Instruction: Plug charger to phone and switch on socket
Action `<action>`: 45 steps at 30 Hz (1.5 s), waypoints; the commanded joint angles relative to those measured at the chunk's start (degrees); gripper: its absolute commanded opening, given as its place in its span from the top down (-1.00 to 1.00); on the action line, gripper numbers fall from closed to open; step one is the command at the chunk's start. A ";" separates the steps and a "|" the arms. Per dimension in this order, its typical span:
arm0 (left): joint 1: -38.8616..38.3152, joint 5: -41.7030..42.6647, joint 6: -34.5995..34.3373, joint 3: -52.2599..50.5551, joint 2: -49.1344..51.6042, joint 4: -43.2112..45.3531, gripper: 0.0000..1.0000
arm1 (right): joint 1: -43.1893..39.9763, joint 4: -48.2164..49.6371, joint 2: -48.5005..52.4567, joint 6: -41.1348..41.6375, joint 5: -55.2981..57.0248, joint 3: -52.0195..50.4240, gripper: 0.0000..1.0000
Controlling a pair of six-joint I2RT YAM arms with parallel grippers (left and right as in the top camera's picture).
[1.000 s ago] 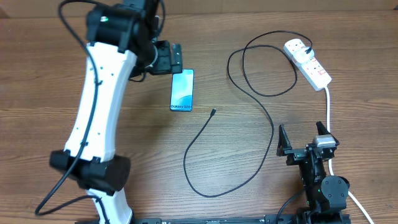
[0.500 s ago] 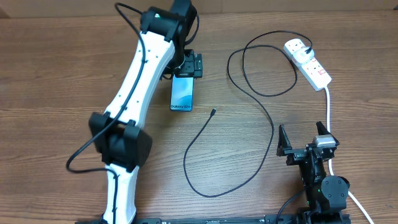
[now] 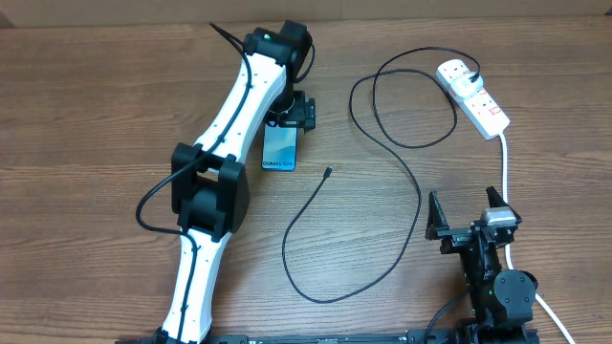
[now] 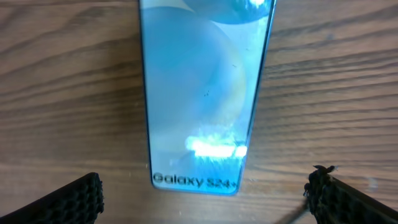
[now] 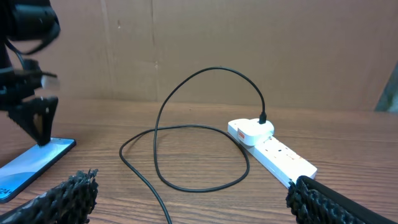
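Left gripper (image 3: 290,117) hangs wide open and empty, straddling the slim blue-screened phone (image 3: 280,151), probably to steady it.

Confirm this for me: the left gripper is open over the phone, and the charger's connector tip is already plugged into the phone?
Not quite. The connector tip is not plugged in: it lies loose on the table, apart from the phone, as the overhead view shows. The left gripper is indeed open over the phone.
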 commanded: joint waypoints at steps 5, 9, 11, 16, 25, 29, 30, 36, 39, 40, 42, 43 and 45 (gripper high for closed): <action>0.72 0.55 3.13 1.05 3.65 1.36 -0.99 | -0.15 0.35 -0.46 0.17 0.35 -0.57 -1.00; 0.74 0.55 3.61 1.03 4.20 2.95 -1.00 | -0.15 0.35 -0.46 0.17 0.33 -0.57 -1.00; 1.18 1.05 3.54 0.94 4.61 4.09 -1.00 | -0.15 0.35 -0.46 0.17 0.35 -0.57 -1.00; 1.77 3.61 3.56 0.90 5.95 4.50 -1.00 | -0.15 0.35 -0.46 0.17 0.35 -0.57 -1.00; 1.64 3.15 3.72 0.85 9.18 4.55 -1.00 | -0.15 0.35 -0.46 0.17 0.33 -0.57 -1.00; 1.60 3.15 5.68 0.83 9.86 4.33 -1.00 | -0.15 0.35 -0.46 0.17 0.33 -0.57 -1.00; 1.60 3.10 5.92 0.83 9.86 4.31 -1.00 | -0.15 0.35 -0.46 0.17 0.35 -0.57 -1.00; 2.10 0.85 5.66 0.83 9.86 3.78 -1.00 | -0.15 0.35 -0.46 0.17 0.33 -0.57 -1.00; 2.25 -0.68 5.66 0.83 9.86 2.80 -1.00 | -0.15 0.35 -0.46 0.17 0.35 -0.57 -1.00; 2.25 -0.98 5.66 0.83 9.86 2.51 -1.00 | -0.15 0.35 -0.46 0.17 0.33 -0.57 -1.00; 2.23 -0.92 5.33 0.83 9.86 2.23 -1.00 | -0.15 0.35 -0.46 0.17 0.33 -0.57 -1.00; 2.23 -0.92 4.81 0.83 9.86 2.14 -1.00 | -0.15 0.35 -0.46 0.17 0.33 -0.57 -1.00; 2.23 -0.66 3.37 0.83 9.86 2.12 -1.00 | -0.15 0.35 -0.46 0.17 0.33 -0.57 -1.00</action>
